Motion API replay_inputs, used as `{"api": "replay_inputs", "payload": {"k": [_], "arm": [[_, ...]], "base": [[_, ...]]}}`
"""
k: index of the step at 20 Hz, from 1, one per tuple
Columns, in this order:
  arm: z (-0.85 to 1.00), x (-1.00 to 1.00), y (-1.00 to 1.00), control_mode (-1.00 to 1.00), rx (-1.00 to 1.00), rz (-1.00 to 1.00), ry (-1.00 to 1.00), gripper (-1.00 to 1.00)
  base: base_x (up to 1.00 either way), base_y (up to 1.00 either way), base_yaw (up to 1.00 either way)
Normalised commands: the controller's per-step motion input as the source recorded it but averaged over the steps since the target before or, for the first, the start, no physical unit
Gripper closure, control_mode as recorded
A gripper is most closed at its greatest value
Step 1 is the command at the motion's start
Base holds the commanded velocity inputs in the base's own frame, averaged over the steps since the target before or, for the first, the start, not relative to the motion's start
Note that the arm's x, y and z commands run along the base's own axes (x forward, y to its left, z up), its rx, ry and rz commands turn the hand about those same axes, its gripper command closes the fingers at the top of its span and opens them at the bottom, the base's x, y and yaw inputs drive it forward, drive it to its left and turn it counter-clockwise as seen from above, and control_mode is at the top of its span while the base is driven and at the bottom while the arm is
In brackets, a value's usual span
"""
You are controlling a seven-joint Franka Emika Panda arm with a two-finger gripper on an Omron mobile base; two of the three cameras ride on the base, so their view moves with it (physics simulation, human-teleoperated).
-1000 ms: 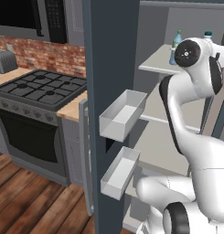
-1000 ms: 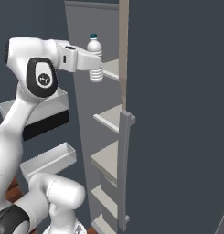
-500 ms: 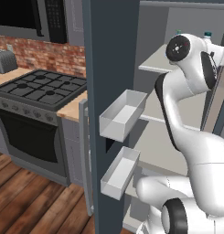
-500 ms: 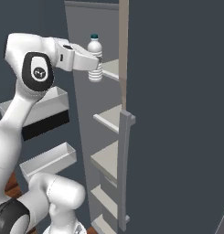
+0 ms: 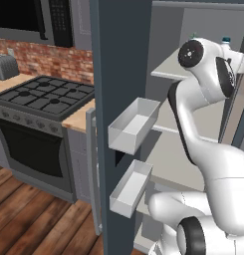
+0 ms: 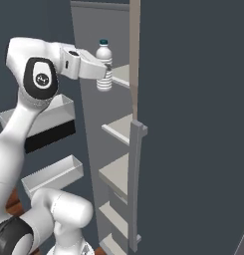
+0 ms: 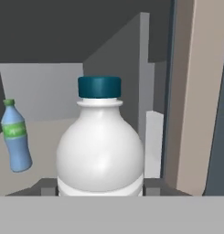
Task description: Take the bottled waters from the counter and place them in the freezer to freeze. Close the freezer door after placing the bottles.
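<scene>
My gripper [image 6: 104, 72] is shut on the clear-whitish bottled water [image 6: 104, 63] with a blue cap, holding it upright by the middle of its body at the height of the freezer's [image 6: 101, 30] top shelf [image 6: 121, 75]. In the hand view this bottle [image 7: 99, 151] stands right in front of the camera between my gripper [image 7: 99, 188] fingers. The blue-tinted bottle with a green cap [image 7: 15, 137] stands upright on the pale shelf [image 7: 49, 132] further in, to the left. The freezer door [image 5: 118, 74] stands wide open, its white bins [image 5: 134, 124] facing inward. The tan counter [image 5: 79, 115] lies left of the door.
A black gas stove [image 5: 41, 99] and a toaster [image 5: 5, 65] sit left of the freezer. A dark slate panel [image 6: 193, 124] with a long grey bar handle [image 6: 136, 174] stands close to the right of the shelves. More pale shelves [image 6: 118, 130] lie below.
The arm's elbow has swung a little to the left in the left base view. The held bottle has barely moved and stays in the grip.
</scene>
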Motion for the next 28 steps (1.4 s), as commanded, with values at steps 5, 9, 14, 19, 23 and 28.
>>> {"api": "replay_inputs", "payload": {"k": [5, 9, 14, 19, 23, 28], "arm": [[-0.07, 0.05, -0.12, -1.0, 0.0, 0.0, 0.0, 1.0], [-0.03, 0.1, -0.15, -1.0, 0.0, 0.0, 0.0, 1.0], [-0.07, 0.15, -0.1, -1.0, 0.0, 0.0, 0.0, 1.0], [-0.09, 0.18, -0.07, -1.0, 0.0, 0.0, 0.0, 1.0], [-0.13, 0.24, -0.12, -1.0, -0.01, 0.0, 0.0, 1.0], [-0.02, 0.2, -0.07, -1.0, -0.02, 0.0, -0.01, 1.0]], "base": [[0.0, 0.0, 0.0], [0.0, 0.0, 0.0], [0.0, 0.0, 0.0], [0.0, 0.0, 0.0], [0.0, 0.0, 0.0], [0.0, 0.0, 0.0]]}}
